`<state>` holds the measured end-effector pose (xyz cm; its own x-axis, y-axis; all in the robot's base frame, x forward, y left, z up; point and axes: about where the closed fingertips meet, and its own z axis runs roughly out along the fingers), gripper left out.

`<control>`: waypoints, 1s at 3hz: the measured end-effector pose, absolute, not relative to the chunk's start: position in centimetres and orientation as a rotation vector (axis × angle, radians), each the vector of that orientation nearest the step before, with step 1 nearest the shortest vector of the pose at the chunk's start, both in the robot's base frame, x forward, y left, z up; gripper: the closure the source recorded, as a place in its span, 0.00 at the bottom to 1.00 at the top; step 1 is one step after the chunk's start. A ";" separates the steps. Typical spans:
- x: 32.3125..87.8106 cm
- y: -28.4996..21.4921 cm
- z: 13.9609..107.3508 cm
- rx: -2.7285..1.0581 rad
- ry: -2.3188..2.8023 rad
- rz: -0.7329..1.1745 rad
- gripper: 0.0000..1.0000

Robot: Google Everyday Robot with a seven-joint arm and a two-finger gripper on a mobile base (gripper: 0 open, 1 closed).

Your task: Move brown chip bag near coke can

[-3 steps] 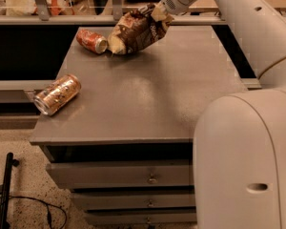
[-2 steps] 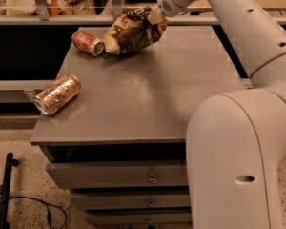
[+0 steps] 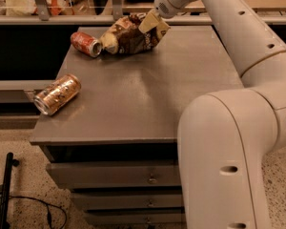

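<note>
The brown chip bag (image 3: 127, 36) lies at the back of the grey table (image 3: 148, 94), crumpled, dark brown and tan. Its left end touches or nearly touches the coke can (image 3: 85, 43), a small red can lying on its side at the back left. My gripper (image 3: 152, 25) reaches down from the white arm at the back and is open at the bag's right end, with the bag resting on or just above the tabletop.
A larger copper-orange patterned can (image 3: 57, 94) lies on its side at the table's left edge. My white arm (image 3: 238, 128) fills the right side of the view. A drawer unit (image 3: 114, 185) sits under the table. A dark counter and shelves run behind.
The gripper and the chip bag have shifted slightly left and lower, keeping the bag's left end against the coke can. The coke can has shifted slightly left; the larger can has not moved.
</note>
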<state>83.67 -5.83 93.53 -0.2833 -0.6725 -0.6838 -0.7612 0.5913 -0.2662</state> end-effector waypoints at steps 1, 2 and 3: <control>83.7 -5.8 93.2 -1.155 2.025 0.150 0.00; 83.4 -5.9 93.0 -1.203 2.006 0.182 0.00; 81.8 -7.2 92.8 -1.265 1.970 0.259 0.00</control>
<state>81.80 -7.24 92.81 -0.2145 -0.6888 -0.6925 -0.8442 0.4874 -0.2233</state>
